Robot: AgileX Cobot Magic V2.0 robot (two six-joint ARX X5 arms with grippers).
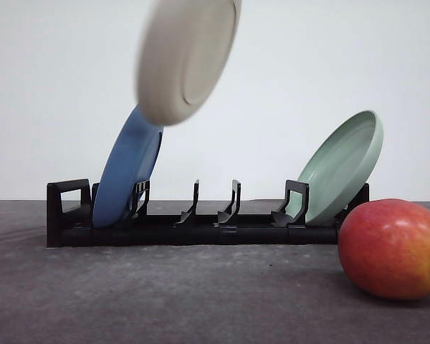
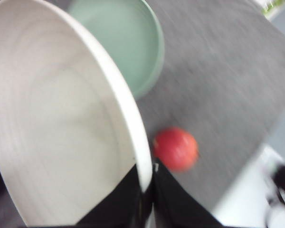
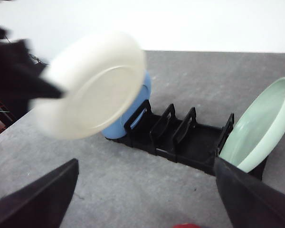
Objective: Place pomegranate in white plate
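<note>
Carrying the white plate [image 1: 188, 59] clamped by its rim in our left gripper [image 2: 149, 190], we should lay it flat beside the pomegranate [image 1: 393, 248] resting on the table [image 1: 165, 294], our right gripper [image 3: 147, 199] spread wide.

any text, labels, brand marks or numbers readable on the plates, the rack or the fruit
None can be read.
white plate: plain, held in the air by the left gripper, blurred by motion.
blue plate and pale green plate: plain surfaces, no marks.
black rack: no label visible.
pomegranate: bare skin, no sticker on the visible side.
</note>
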